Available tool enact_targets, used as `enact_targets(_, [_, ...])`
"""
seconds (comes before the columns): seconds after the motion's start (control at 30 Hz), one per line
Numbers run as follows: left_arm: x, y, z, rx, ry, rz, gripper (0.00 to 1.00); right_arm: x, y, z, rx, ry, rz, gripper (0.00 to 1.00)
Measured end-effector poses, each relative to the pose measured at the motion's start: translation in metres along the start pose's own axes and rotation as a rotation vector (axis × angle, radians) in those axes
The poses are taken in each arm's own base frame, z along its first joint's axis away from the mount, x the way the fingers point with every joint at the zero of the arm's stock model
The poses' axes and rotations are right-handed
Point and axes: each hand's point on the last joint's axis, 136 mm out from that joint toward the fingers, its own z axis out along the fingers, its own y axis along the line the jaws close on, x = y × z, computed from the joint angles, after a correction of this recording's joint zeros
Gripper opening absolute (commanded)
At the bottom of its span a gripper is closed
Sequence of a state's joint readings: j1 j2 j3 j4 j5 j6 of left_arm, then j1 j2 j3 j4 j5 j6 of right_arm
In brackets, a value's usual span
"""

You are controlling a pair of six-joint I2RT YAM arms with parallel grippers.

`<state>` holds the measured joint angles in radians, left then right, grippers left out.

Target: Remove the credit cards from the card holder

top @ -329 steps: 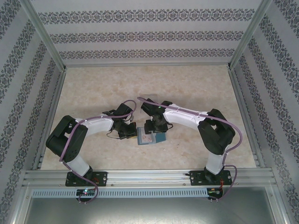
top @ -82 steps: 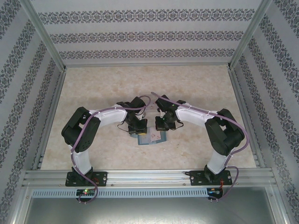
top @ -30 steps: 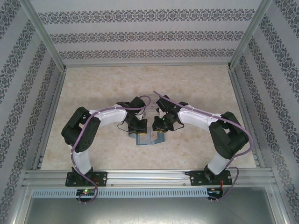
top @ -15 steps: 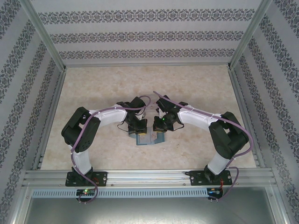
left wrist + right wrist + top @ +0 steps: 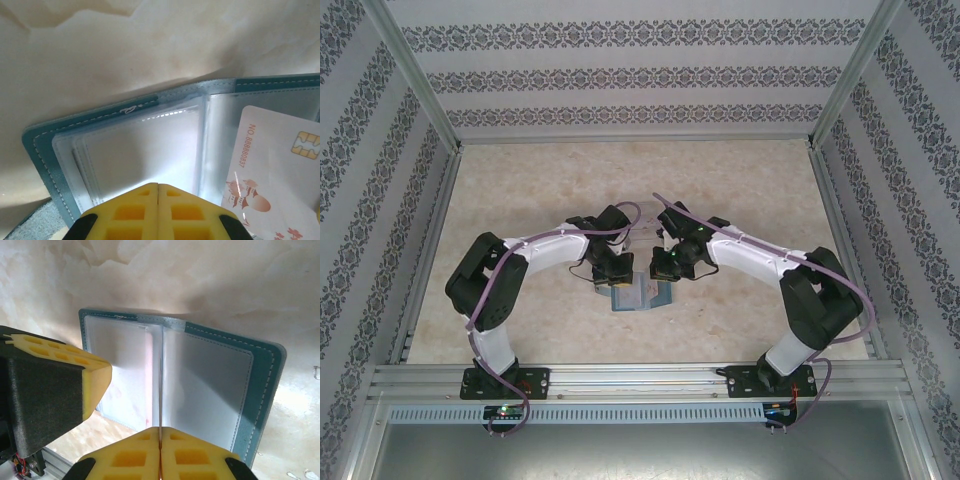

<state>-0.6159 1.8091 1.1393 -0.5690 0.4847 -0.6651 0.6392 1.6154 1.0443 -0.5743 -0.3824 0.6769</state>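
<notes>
From above I see both arms folded in over the middle of the bench point(image 5: 520, 190), their wrists meeting over the card holder point(image 5: 638, 297). It lies open and flat, teal outside down, with the clear pockets facing up.

My left claw point(image 5: 608, 278) is pinched tight with nothing between its yellow pads. On the left wrist camera its tip sits low over the holder's left page. I cannot tell whether it presses on the plastic or hangs just above it.

My right claw point(image 5: 665, 272) is also closed narrow, at the holder's spine. On its own camera a thin sheet runs straight up from between the pads, seen edge-on. The left wrist camera shows that sheet from the side. It is a white credit card point(image 5: 280, 170) with a gold chip, a printed number and a red emblem. It stands tilted over the right page, just beside the fold. I read the right claw as gripping this card by its near edge.

Any other cards are hidden behind the glare on the pockets.
</notes>
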Motion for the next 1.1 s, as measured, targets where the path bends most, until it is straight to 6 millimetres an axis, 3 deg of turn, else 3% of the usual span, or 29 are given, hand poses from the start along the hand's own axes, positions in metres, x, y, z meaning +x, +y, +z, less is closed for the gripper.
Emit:
enact_targets(0.37, [-0.008, -0.002, -0.021, 0.021, -0.068, 0.003, 0.01, -0.004, 0.003, -0.023, 0.066, 0.007, -0.217, 0.05])
enact_targets(0.53, [-0.007, 0.012, -0.028, 0.023, -0.091, -0.034, 0.01, -0.009, 0.010, -0.038, 0.102, 0.028, -0.395, 0.07])
enact_targets(0.83, [-0.002, 0.040, -0.025, 0.014, -0.097, -0.101, 0.01, -0.026, 0.010, -0.043, 0.180, 0.095, -0.766, 0.06])
enact_targets(1.1, [0.001, 0.044, -0.031, 0.023, -0.116, -0.109, 0.01, -0.035, 0.021, -0.061, 0.189, 0.131, -1.118, 0.05])
